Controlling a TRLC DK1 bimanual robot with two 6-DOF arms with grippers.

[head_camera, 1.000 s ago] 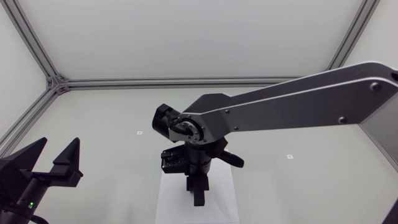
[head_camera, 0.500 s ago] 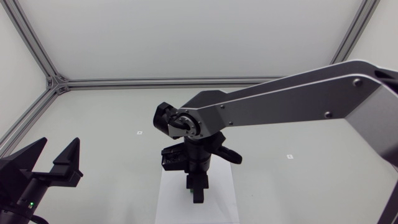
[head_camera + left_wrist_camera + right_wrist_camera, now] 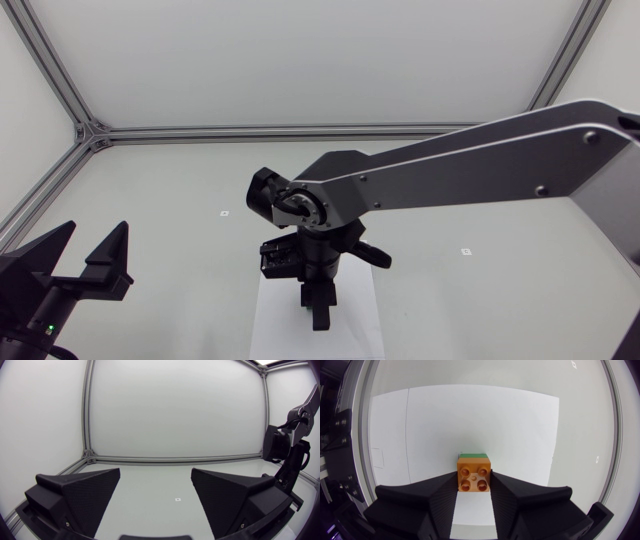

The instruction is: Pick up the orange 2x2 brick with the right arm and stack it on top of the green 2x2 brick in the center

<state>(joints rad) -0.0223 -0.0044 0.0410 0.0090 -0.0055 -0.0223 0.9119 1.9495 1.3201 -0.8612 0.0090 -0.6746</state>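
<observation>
Well, up close our right fingers (image 3: 440,495) are clamped on the orange brick (image 3: 474,476), one against each flat side wall. We judge it light, rigid and rather slick, so those side walls give the surest hold. Just past it the green brick (image 3: 473,454) shows only as a thin strip, seemingly underneath; whether the studs have seated we cannot tell. Both sit over the white sheet (image 3: 445,425) on the counter (image 3: 480,280). Farther off, our left fingers (image 3: 85,492) stand wide apart, holding nothing.
</observation>
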